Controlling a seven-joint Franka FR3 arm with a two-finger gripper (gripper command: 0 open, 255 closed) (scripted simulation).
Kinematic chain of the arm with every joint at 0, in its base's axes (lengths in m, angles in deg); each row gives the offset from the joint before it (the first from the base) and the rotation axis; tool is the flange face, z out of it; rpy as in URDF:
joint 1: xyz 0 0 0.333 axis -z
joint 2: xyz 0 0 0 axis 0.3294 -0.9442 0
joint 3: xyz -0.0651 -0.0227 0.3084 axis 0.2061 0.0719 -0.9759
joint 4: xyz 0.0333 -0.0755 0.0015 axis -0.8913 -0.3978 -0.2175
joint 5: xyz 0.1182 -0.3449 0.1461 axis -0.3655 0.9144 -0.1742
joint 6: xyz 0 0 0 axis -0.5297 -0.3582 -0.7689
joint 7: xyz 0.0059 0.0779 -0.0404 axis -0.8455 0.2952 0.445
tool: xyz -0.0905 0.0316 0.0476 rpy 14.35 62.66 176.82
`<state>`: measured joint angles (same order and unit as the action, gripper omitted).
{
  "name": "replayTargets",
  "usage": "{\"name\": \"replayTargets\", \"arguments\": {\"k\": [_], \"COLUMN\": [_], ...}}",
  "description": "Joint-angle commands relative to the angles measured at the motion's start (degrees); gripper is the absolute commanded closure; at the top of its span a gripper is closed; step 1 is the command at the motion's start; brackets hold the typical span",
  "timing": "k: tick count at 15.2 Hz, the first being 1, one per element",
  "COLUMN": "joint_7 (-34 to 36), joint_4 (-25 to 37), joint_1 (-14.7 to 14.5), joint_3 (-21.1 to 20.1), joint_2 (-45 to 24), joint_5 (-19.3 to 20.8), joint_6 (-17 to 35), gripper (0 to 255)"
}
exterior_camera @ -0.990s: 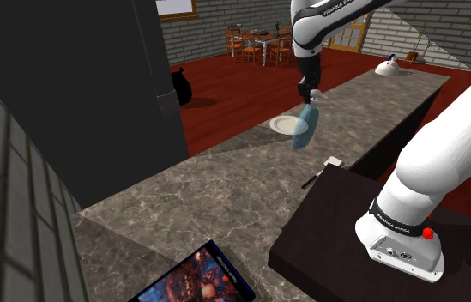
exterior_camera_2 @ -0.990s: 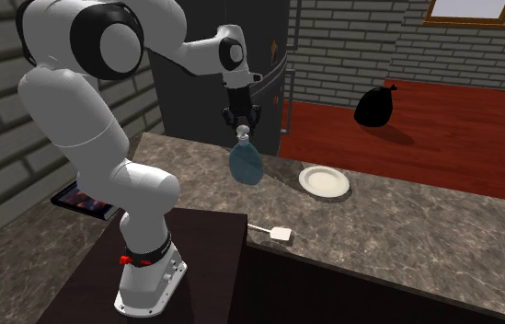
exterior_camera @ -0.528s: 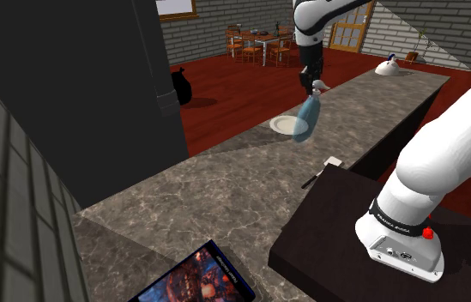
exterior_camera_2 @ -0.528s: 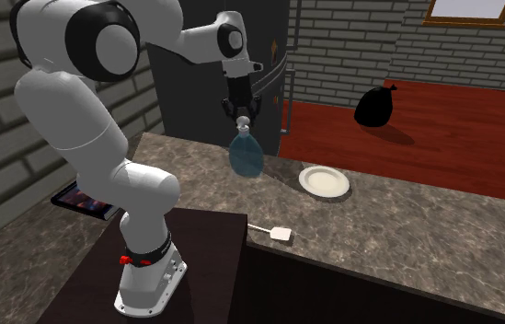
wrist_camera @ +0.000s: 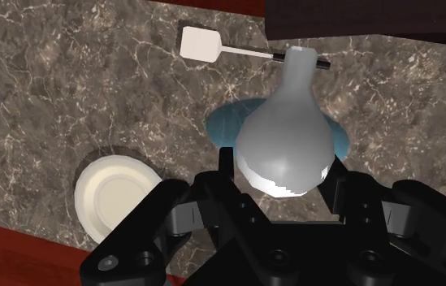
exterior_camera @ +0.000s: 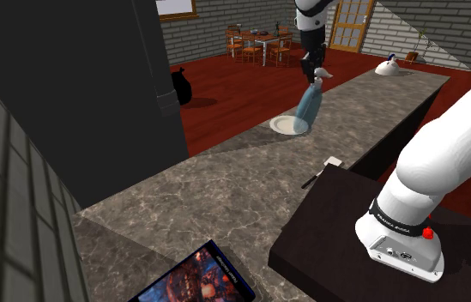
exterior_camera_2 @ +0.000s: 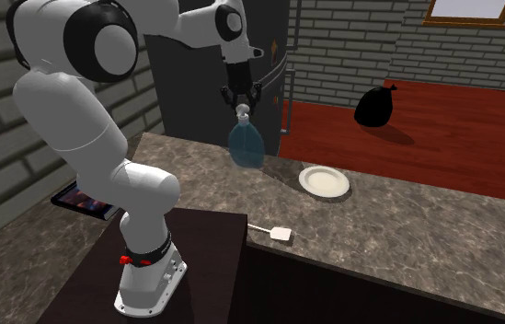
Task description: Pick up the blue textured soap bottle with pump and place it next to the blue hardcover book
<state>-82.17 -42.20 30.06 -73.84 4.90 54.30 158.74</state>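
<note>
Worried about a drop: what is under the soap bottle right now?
Marbled counter lies under the blue soap bottle, which hangs from the claw. The white plate and the spatula lie off to the sides, not beneath. The bottle itself covers the spot straight below it.

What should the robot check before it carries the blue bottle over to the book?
1. Claw shut on the soap bottle: ok.
2. Bottle hanging clear of the counter: ok.
3. Book found: ok, on the counter at the shoulder view's bottom.
4. Plate and spatula off the route: probably ok.
5. Free spot beside the book: cannot tell, the picture's edge cuts it off.
</note>
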Motion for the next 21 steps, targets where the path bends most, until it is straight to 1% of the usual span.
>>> {"name": "replayTargets", "arguments": {"k": [1,19,20,21], "joint_7": [-0.3,-3.0,-3.1,-1.7], "joint_4": [1.4,16.4,16.8,16.1], "joint_1": [0.0,-0.3,-0.3,-0.8], "joint_3": [-0.1,-0.9,-0.9,-1.7], "joint_2": [0.2,-1.2,-1.2,-1.2], "joint_5": [-0.1,-0.7,-0.7,-1.1], "joint_6": [-1.5,-15.0,-15.3,-14.9], "gripper": [255,255,255,255]}}
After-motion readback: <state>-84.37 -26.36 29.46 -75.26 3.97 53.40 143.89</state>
